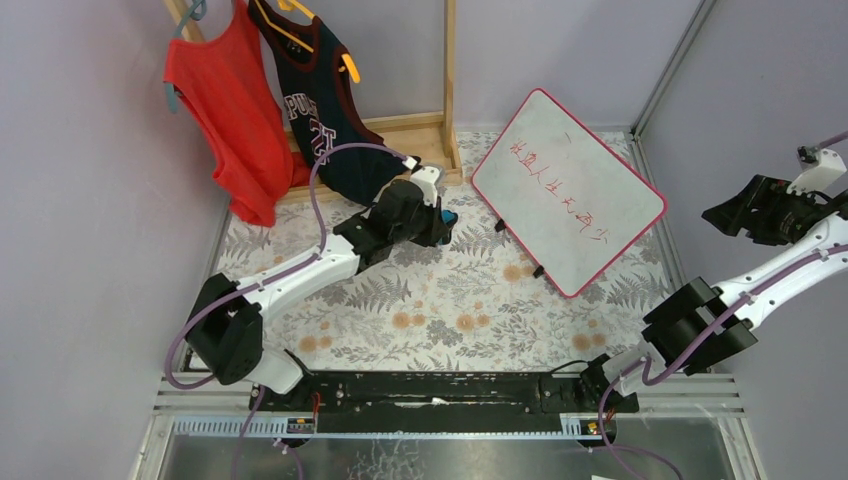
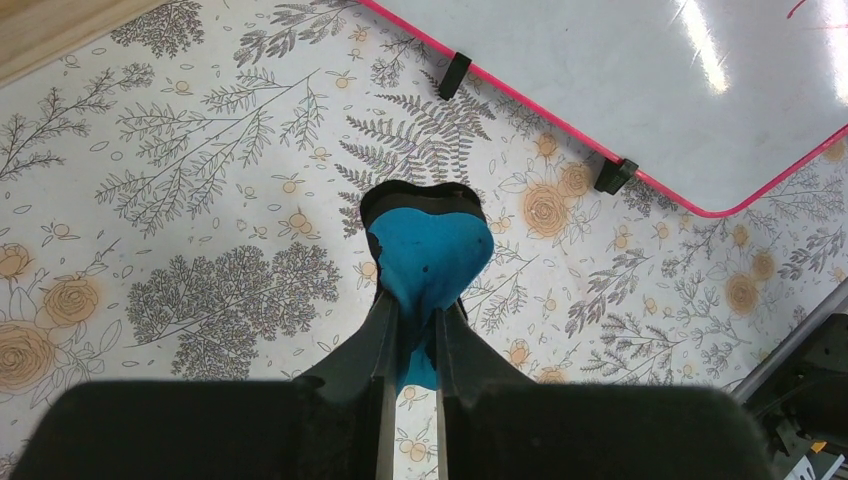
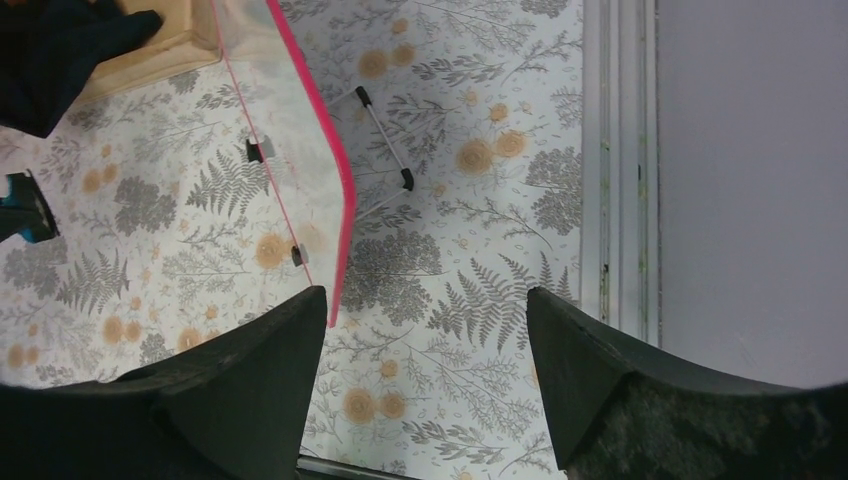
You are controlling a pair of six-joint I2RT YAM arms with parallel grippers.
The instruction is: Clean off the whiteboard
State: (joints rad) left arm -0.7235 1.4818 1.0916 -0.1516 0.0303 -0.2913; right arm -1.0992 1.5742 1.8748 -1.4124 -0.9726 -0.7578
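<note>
At wrist level, left fingers (image 2: 375, 350) tight on a blue eraser (image 2: 430, 250), overhead perhaps a speck; right fingers (image 3: 250, 390) wide, empty.

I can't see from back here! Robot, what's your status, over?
Left end effector shut on blue eraser, short of whiteboard. Right end effector open, empty. Red marks unwiped. Nothing between eraser and board.

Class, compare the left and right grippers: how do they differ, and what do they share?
The left gripper is shut on a blue eraser; the right gripper is open and empty. The left gripper sits left of the whiteboard; the right gripper is off to its right, near the wall. Both are black, neither touching the board.
</note>
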